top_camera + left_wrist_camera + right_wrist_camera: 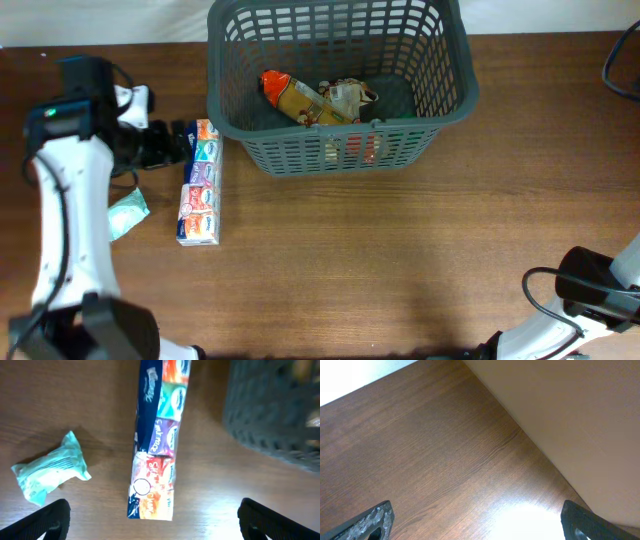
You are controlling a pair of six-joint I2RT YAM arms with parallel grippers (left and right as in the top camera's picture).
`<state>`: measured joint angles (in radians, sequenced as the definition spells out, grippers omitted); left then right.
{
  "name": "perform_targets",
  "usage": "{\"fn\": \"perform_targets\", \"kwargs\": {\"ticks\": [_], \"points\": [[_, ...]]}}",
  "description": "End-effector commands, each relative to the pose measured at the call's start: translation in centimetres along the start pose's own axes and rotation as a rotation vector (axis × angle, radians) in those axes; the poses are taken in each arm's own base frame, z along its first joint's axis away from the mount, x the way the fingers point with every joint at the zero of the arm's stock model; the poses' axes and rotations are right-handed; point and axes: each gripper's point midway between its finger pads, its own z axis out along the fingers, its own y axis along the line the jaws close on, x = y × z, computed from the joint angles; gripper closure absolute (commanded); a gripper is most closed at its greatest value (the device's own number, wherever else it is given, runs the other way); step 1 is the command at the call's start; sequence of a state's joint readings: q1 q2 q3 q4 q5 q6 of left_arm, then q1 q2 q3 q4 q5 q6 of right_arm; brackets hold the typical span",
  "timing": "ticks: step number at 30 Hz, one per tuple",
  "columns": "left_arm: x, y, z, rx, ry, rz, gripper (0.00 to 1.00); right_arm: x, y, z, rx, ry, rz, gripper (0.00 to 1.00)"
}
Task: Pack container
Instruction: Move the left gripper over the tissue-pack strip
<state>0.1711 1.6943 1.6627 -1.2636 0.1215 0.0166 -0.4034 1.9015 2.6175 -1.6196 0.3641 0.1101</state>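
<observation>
1. My left gripper [154, 526] is spread wide. In the left wrist view its two dark fingertips [51, 521] sit in the bottom corners of the picture. They grasp nothing.
2. The orange end of a long tissue multipack [157, 435] lies between those fingertips, with bare table [100, 405] on either side. From overhead the left gripper [168, 143] sits at the left of the multipack's [200, 182] far end. I cannot tell from there whether it touches.
3. My right gripper [479, 525] is also released, its fingertips [372, 521] far apart over bare wood. It holds and touches nothing.
4. The multipack shows a blue side strip and panels of orange, teal, purple and red. A white circle sits on the orange end panel. There is lettering, but it is too blurred for me to read any brand.
5. A small pale teal packet [127, 213] lies on the table left of the multipack's near end and apart from it. The fine print on the packet [50, 467] is not legible.
6. The container [340, 132], a dark grey slotted basket, stands at the far middle of the table, just right of the multipack's far end. In the left wrist view it [280, 410] is a blur at the upper right.
7. Inside the basket lie a yellow pouch with an orange-red top [288, 94] and, touching it, a crumpled pale wrapper [347, 96]. Neither label is readable.
</observation>
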Motion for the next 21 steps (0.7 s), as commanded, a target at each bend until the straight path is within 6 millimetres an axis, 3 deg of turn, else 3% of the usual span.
{"fn": "perform_targets", "kwargs": {"ticks": [1,11,21], "points": [[0.0,0.3,2.8,-0.050,0.076,0.065,0.01,0.0,0.1,0.2,-0.004,0.004,0.016,0.01],[1.1,0.5,10.3,-0.032,0.257,0.130,0.01,0.0,0.1,0.2,-0.004,0.004,0.016,0.01],[1.2,-0.5,13.9,0.012,0.295,0.140,0.01,0.0,0.1,0.2,-0.004,0.004,0.016,0.01]]}}
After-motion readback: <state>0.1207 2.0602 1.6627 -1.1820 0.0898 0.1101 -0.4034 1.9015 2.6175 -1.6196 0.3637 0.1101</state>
